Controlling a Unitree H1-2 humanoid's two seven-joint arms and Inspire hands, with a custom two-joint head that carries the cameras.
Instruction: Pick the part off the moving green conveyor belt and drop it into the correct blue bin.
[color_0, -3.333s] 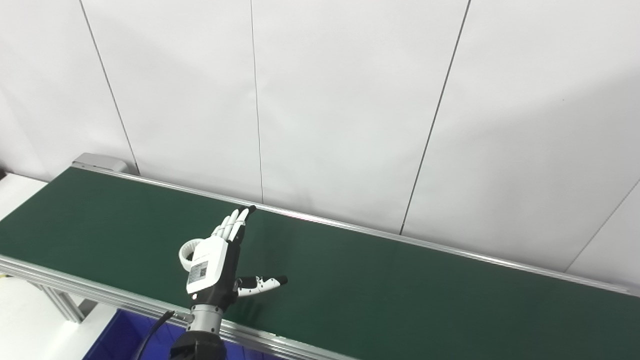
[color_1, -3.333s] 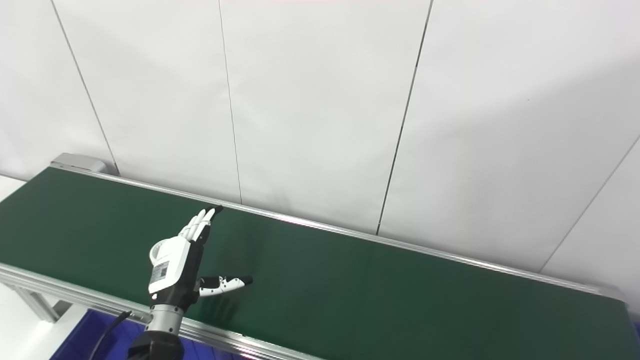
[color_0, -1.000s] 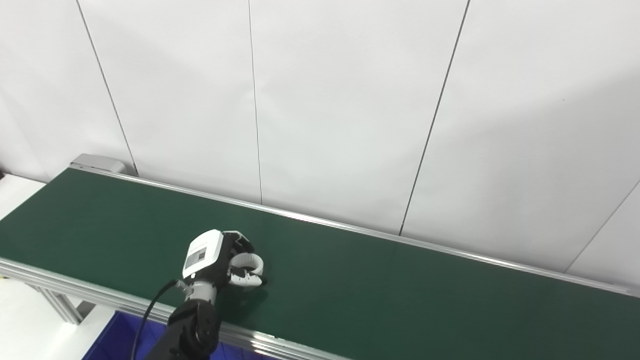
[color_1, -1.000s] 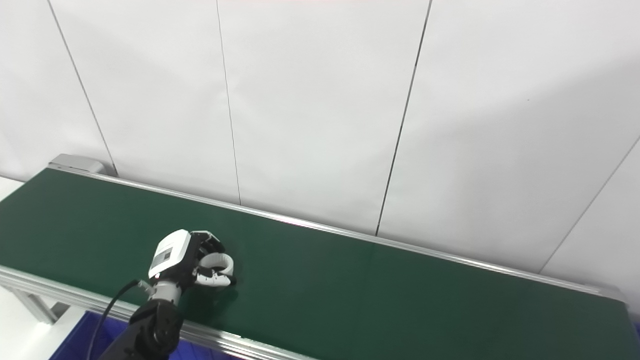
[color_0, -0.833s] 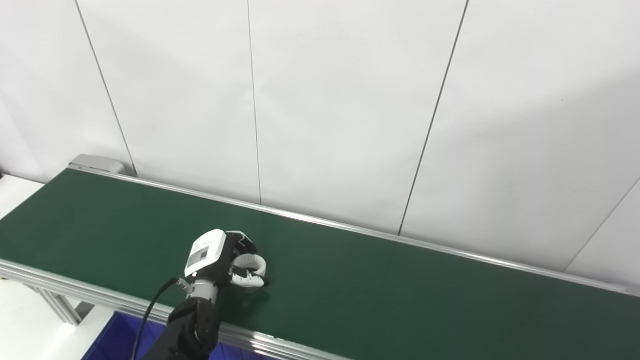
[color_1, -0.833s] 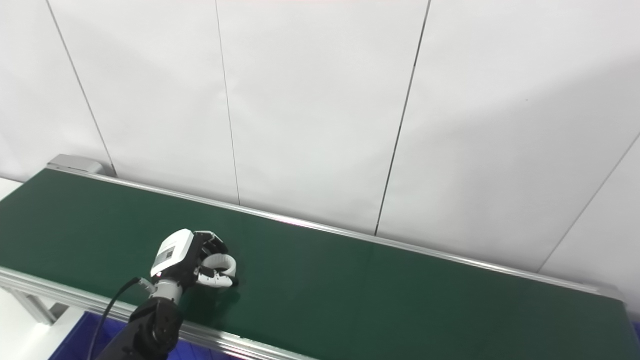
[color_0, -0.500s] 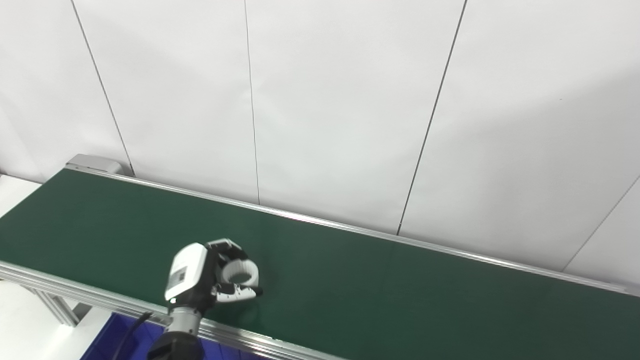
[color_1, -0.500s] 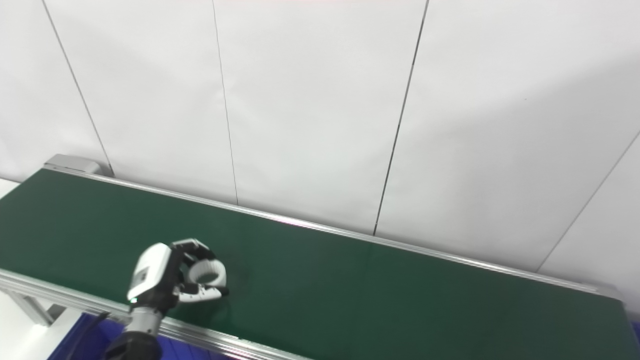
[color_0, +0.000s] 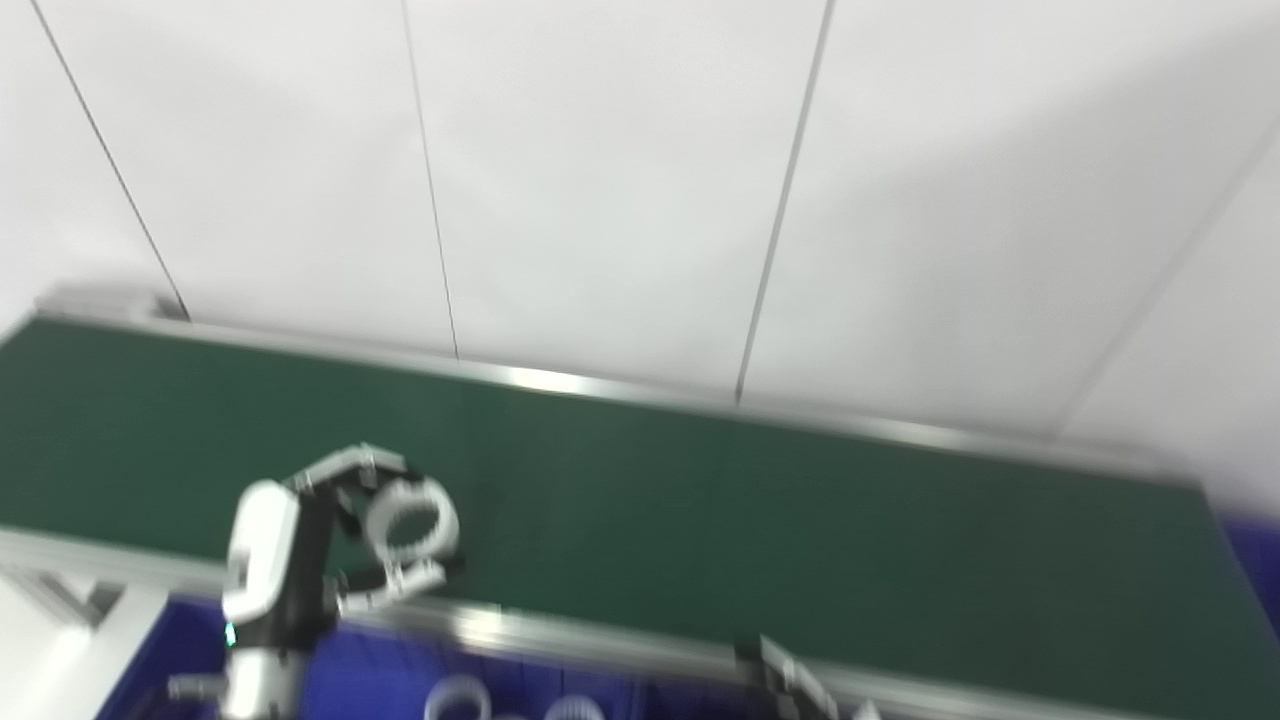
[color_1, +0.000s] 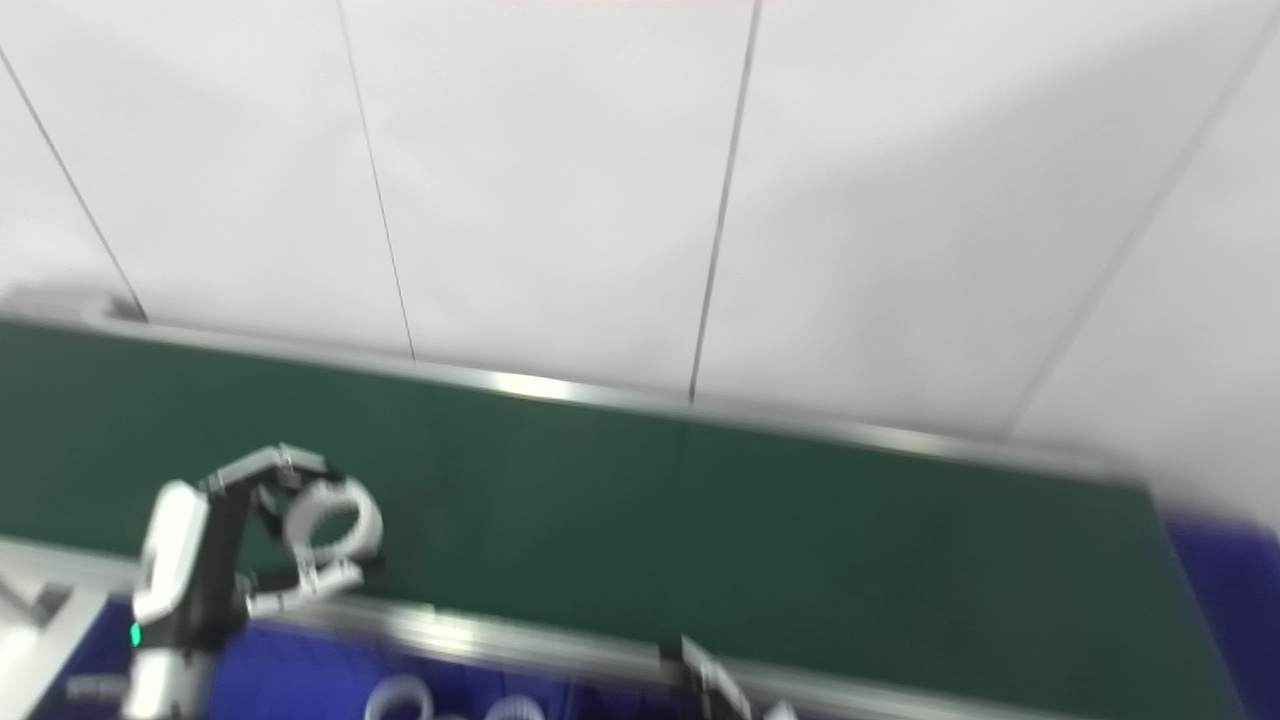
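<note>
My left hand (color_0: 300, 560) is shut on a white ring part (color_0: 410, 518), holding it above the near rail of the green conveyor belt (color_0: 700, 520). The same hand (color_1: 205, 565) and ring (color_1: 332, 525) show in the right eye view. A blue bin (color_0: 420, 675) lies below the belt's near edge, with white rings (color_0: 455, 700) inside it. Only the fingertips of my right hand (color_0: 795, 690) show at the bottom edge; whether it is open or shut is not visible. The picture is blurred.
The belt's silver near rail (color_0: 600, 640) runs across the bottom, the far rail (color_0: 600, 385) along the white panel wall (color_0: 620, 180). Another blue bin edge (color_0: 1255, 560) shows at the far right end of the belt.
The camera has swung right and down, bringing the bins into view. My left hand has lifted the ring off the belt and drawn it back toward the near rail.
</note>
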